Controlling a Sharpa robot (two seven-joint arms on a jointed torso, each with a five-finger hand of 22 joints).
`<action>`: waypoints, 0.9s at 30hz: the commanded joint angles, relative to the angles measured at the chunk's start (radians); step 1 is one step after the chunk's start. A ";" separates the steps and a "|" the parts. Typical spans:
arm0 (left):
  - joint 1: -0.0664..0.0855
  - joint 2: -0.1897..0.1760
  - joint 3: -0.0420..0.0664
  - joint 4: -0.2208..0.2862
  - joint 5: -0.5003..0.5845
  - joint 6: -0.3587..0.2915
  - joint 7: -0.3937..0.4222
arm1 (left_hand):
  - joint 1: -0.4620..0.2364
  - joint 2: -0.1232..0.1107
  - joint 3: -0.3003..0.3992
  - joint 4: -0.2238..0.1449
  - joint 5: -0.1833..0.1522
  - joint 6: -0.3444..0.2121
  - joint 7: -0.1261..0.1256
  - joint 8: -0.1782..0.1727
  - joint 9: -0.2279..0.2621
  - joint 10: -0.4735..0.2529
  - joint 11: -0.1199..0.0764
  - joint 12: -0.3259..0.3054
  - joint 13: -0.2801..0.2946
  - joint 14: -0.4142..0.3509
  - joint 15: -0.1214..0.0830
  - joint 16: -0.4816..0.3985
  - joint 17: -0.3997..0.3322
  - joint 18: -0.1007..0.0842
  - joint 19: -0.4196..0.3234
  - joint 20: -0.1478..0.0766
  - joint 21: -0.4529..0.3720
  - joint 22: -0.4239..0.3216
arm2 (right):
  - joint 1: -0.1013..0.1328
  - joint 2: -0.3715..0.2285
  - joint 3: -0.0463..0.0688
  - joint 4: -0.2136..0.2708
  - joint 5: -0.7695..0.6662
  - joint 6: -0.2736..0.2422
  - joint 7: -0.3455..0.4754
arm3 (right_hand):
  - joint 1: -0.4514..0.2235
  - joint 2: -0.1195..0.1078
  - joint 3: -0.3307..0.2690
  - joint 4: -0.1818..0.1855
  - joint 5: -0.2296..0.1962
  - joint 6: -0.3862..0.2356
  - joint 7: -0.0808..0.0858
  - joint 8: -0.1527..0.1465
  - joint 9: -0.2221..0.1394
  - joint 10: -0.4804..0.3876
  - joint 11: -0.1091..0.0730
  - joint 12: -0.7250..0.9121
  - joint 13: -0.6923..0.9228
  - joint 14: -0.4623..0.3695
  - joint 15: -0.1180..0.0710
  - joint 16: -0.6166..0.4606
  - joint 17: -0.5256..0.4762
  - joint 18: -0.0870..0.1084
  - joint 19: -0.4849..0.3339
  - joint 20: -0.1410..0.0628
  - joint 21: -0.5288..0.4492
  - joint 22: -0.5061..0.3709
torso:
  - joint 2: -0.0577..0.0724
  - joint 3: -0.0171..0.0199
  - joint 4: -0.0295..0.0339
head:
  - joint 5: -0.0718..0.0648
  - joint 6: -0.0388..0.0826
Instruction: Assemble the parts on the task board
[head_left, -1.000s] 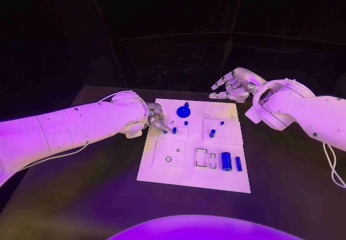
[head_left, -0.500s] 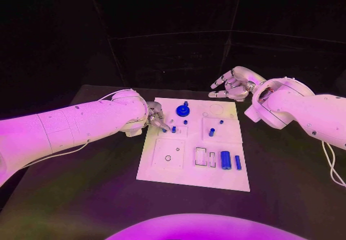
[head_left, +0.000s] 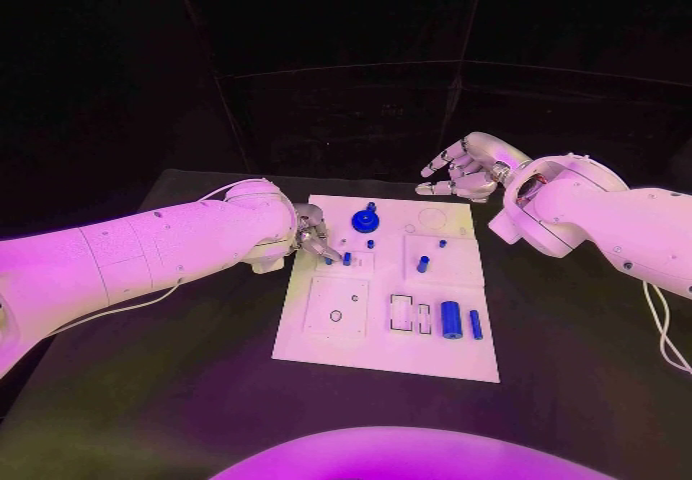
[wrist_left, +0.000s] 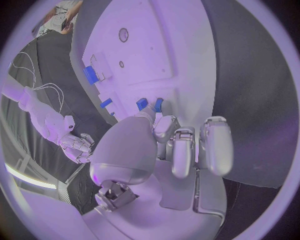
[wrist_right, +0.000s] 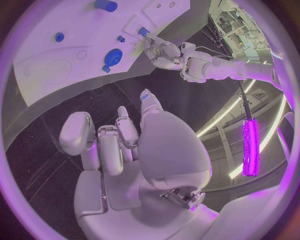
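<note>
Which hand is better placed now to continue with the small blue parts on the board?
Probably the left hand: its fingertips are down at the board's left edge, beside a small blue part. The right hand hovers beyond the far edge, holding nothing.

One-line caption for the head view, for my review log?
Left hand works at a small blue part on the white task board; right hand hovers empty, fingers apart, beyond the board's far edge.

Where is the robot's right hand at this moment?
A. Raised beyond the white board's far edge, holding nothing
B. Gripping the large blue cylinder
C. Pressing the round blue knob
A: the right hand hangs past the far edge of the white task board, fingers apart and empty.
</note>
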 joint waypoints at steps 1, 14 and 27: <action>-0.004 0.000 -0.004 -0.010 -0.007 0.020 -0.011 | -0.030 -0.014 -0.028 0.018 0.003 0.005 0.003 0.004 0.000 0.000 0.006 0.000 0.000 0.104 -0.007 0.003 0.263 -0.007 0.018 -0.006 0.006 0.033 | 0.002 0.000 0.001 0.002 0.001 0.004 0.002 | 0.003 0.010 -0.004 0.000 0.005 -0.004 -0.004 0.004 -0.001 -0.004 -0.004 -0.005 -0.002 0.067 -0.007 -0.004 0.092 0.015 -0.003 -0.002 -0.006 -0.002 | 0.000 0.0002 -0.0003 | -0.001 -0.001; -0.004 -0.002 -0.005 -0.013 -0.007 -0.001 -0.011 | -0.100 -0.046 -0.106 0.068 0.004 0.015 0.001 0.016 0.003 0.005 0.004 0.007 0.007 0.104 -0.009 0.003 0.263 -0.008 0.019 -0.007 0.007 0.036 | 0.002 -0.002 0.001 0.003 0.001 0.001 0.002 | 0.002 0.010 -0.006 0.001 0.005 -0.005 -0.004 0.004 -0.001 -0.005 -0.004 -0.007 -0.004 0.067 -0.007 -0.004 0.092 0.015 -0.004 -0.001 -0.007 -0.004 | 0.000 -0.0007 0.0002 | -0.003 0.001; -0.004 -0.038 -0.001 0.024 0.056 -0.191 0.074 | -0.204 -0.021 -0.211 0.091 0.004 -0.008 0.005 0.010 -0.003 -0.043 0.007 -0.057 -0.069 0.104 -0.009 0.003 0.263 0.002 0.004 -0.007 -0.030 -0.003 | 0.002 -0.002 0.001 0.001 0.001 0.000 0.003 | 0.001 0.010 -0.007 0.003 0.005 -0.006 -0.003 0.004 -0.001 -0.007 -0.003 -0.008 -0.005 0.067 -0.007 -0.005 0.091 0.016 -0.005 -0.001 -0.008 -0.006 | 0.000 -0.0004 0.0007 | -0.010 0.005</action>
